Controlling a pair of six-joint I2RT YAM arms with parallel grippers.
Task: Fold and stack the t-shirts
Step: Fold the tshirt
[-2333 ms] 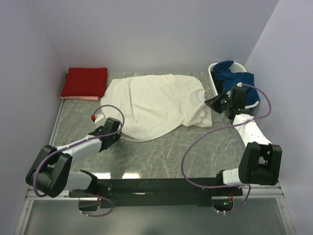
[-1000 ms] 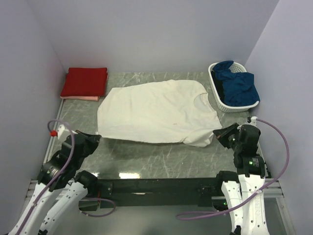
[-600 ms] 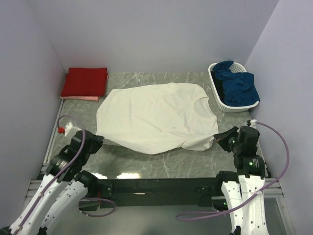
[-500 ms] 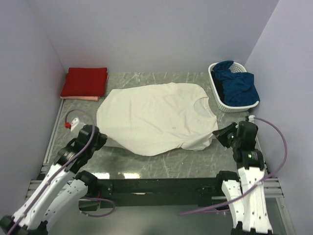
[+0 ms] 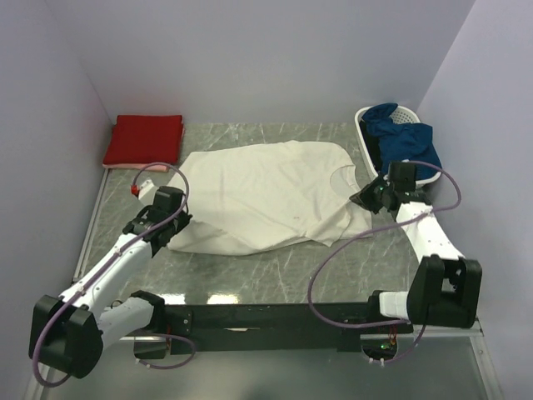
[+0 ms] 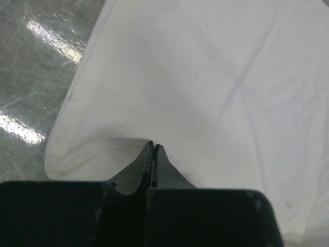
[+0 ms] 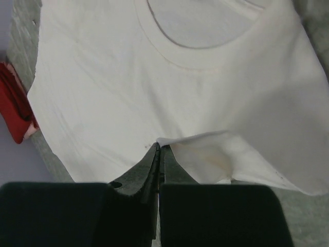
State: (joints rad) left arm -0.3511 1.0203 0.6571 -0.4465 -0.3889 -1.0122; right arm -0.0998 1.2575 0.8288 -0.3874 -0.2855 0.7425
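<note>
The large cream t-shirt (image 5: 266,196) lies spread across the middle of the table, collar to the right. Its near edge is lifted and folded back over the body. My left gripper (image 5: 171,221) is shut on the shirt's near left edge; the left wrist view shows the jaws (image 6: 154,146) closed in a fold of cream cloth (image 6: 205,77). My right gripper (image 5: 365,198) is shut on the near right edge by the collar, with a corner of cloth pinched in the right wrist view (image 7: 160,144). The red t-shirt (image 5: 143,138) lies folded at the back left on the pale pink one (image 5: 132,167).
A white slatted basket (image 5: 363,133) holding dark blue clothes (image 5: 404,143) stands at the back right, just behind my right gripper. Lilac walls close in the table on three sides. Bare marbled tabletop (image 5: 275,267) shows along the near edge.
The left gripper has risen and moved slightly away from the near edge, carrying the cream shirt's near edge up and over its body. The red and pink stack has not moved.
</note>
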